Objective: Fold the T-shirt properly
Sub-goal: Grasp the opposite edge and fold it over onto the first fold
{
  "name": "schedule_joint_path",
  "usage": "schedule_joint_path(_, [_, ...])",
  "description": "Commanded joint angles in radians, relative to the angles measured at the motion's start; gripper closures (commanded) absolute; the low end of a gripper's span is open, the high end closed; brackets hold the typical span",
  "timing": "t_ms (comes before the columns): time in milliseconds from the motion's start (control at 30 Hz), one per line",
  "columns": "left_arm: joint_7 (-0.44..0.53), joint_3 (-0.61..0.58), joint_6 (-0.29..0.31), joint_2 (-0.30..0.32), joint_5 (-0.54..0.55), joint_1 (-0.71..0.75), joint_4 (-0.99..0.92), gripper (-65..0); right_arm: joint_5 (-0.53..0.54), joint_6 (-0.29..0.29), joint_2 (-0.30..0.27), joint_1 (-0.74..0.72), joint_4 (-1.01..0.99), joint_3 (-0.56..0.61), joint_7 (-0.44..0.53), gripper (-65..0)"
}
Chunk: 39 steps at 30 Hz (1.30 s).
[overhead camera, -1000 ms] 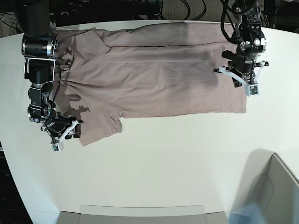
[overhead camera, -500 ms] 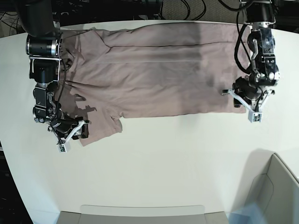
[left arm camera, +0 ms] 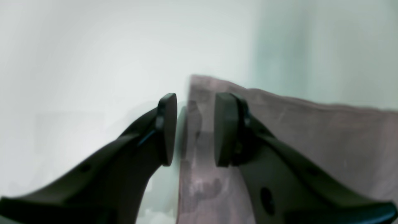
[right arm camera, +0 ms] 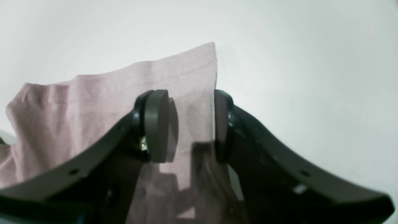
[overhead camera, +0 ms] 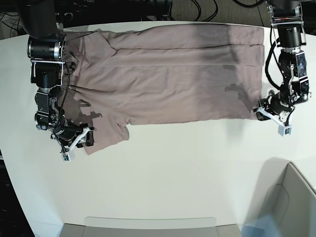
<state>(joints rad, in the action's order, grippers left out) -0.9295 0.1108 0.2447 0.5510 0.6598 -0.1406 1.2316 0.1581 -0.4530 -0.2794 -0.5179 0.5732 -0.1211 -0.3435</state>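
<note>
The mauve-pink T-shirt [overhead camera: 168,79] lies spread flat on the white table [overhead camera: 187,168], collar to the left and hem to the right. My left gripper [overhead camera: 272,120] is open at the shirt's near hem corner. In the left wrist view its jaws [left arm camera: 195,124] straddle the hem edge of the fabric [left arm camera: 311,133], one pad over cloth and one over bare table. My right gripper [overhead camera: 76,143] is open at the near sleeve. In the right wrist view its pads [right arm camera: 192,124] stand apart on either side of the sleeve corner [right arm camera: 93,102].
A pale open box [overhead camera: 291,197] stands at the near right corner. A grey tray edge [overhead camera: 148,224] runs along the near table edge. Dark cables and arm bases sit behind the table's far edge.
My left gripper has moved off the shirt's hem area, right and toward the near edge, down to the hem corner. My right gripper has shifted slightly onto the sleeve corner.
</note>
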Motion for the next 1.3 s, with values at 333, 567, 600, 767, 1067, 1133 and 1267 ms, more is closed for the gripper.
schedule_joint_path(333, [0.045, -0.112, 0.006, 0.019, 0.008, -0.021, -0.056, -20.4, -0.036, 0.003, -0.008, -0.003, -0.005, 0.002, -0.067, -23.2])
schedule_joint_path(567, [0.046, -0.119, 0.006, 0.001, 0.008, -0.023, -0.102, -20.4, -0.036, 0.003, -0.005, -0.003, -0.005, 0.002, -0.067, -23.1])
schedule_joint_path(600, [0.046, -0.119, 0.006, -0.003, 0.008, -0.031, -0.132, -20.4, -0.036, 0.003, -0.005, -0.003, -0.005, 0.002, -0.068, -23.0])
schedule_joint_path(767, [0.062, -0.121, 0.009, -0.007, 0.007, -0.06, -0.204, -9.7, -0.036, 0.003, -0.004, -0.008, -0.005, 0.002, -0.068, -5.8])
schedule_joint_path(1067, [0.066, -0.112, 0.011, -0.004, 0.007, -0.06, -0.146, 0.0, -0.036, 0.003, -0.01, -0.049, 0.034, 0.002, -0.073, 0.0])
schedule_joint_path(1133, [0.066, -0.11, 0.011, -0.003, 0.007, -0.057, -0.094, 0.0, -0.036, 0.003, -0.011, -0.049, 0.083, 0.001, -0.075, 0.0])
schedule_joint_path(1267, [0.062, -0.026, 0.011, -0.009, 0.007, -0.035, -0.02, 0.0, -0.035, 0.003, -0.011, -0.051, 0.166, -0.002, -0.076, 0.0])
